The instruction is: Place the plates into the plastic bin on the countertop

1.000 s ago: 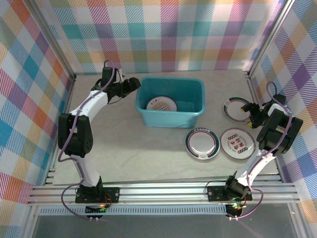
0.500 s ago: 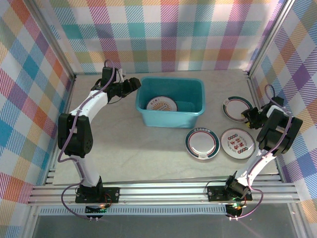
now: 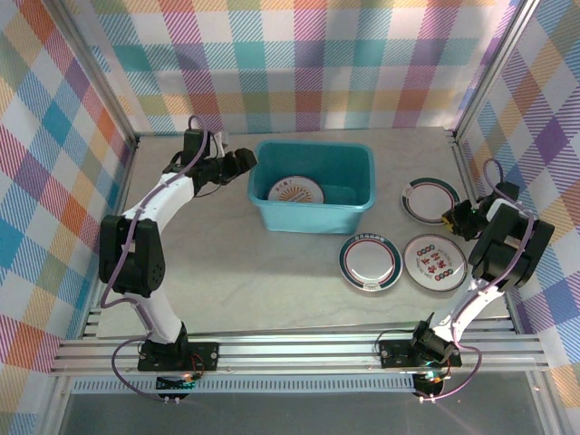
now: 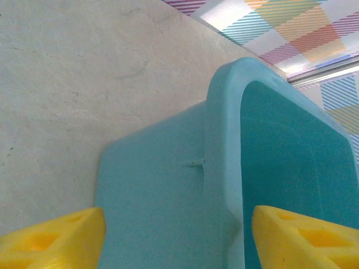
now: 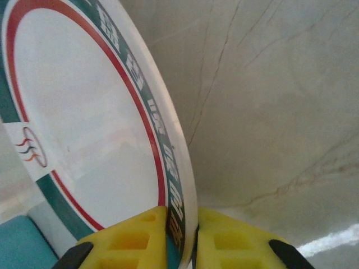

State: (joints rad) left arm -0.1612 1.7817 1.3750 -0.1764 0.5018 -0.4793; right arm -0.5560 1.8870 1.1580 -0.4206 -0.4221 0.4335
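The teal plastic bin stands on the countertop with one orange-patterned plate inside. My left gripper is open at the bin's left end. In the left wrist view its yellow fingers straddle the bin's wall, one outside and one over the inside. My right gripper is shut on the near rim of a teal-rimmed plate that lies right of the bin. In the right wrist view the yellow pads pinch that plate's edge. Two more plates lie in front.
Plaid walls close in the back and both sides, and the right wall runs close beside my right arm. A metal rail borders the near edge. Bare countertop stretches in front of the bin and to its left.
My right gripper has closed from open onto the rim of the teal-rimmed plate. The left arm has shifted only slightly and its gripper stays open at the bin.
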